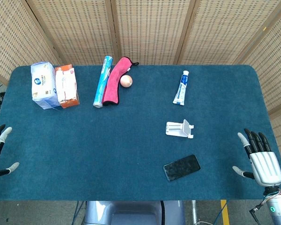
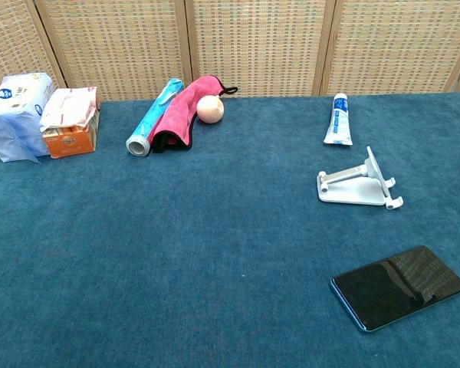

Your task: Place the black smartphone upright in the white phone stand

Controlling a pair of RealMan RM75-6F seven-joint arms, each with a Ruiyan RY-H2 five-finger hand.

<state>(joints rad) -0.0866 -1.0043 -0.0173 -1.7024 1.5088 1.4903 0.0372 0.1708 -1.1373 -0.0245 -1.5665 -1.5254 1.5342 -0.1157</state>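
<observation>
- We note a glossy black smartphone (image 1: 181,167) with a blue edge, nearest our right hand (image 1: 261,161), which is grey with black fingers.
- White phone stand (image 1: 180,128), just beyond the smartphone.
- Teal table cloth (image 1: 107,154).
- Farther off: white-and-blue tube (image 1: 181,87), pink cloth (image 1: 115,80), peach ball (image 1: 126,81), blue roll (image 1: 102,81), orange-and-white pack (image 1: 67,86), white-and-blue pack (image 1: 43,85).

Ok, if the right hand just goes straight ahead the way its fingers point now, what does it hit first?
Probably nothing: the right hand points up the table's right edge, and that strip looks free. The black smartphone and white phone stand lie well off to its left.
</observation>
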